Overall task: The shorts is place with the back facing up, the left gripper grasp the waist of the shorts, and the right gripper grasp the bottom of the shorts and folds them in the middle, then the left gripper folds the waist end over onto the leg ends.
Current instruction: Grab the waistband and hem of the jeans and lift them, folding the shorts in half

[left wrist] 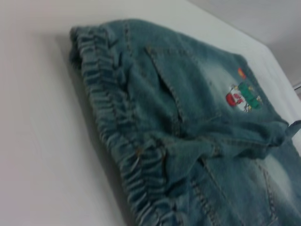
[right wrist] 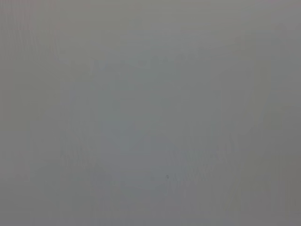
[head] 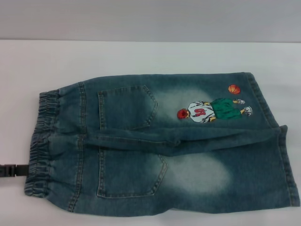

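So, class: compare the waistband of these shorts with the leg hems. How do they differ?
The waistband is gathered and ruffled; the leg hems lie flat with straight stitched edges. The waistband forms the narrower end, on the robot's left; the hems form the wider end, on its right. The left gripper sits beside the waistband; nothing is near the hems. Both are the same faded blue-green denim of the shorts.

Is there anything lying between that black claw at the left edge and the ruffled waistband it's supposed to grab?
Nothing visible. The left gripper sits right beside the waist of the shorts, with only bare white table around.
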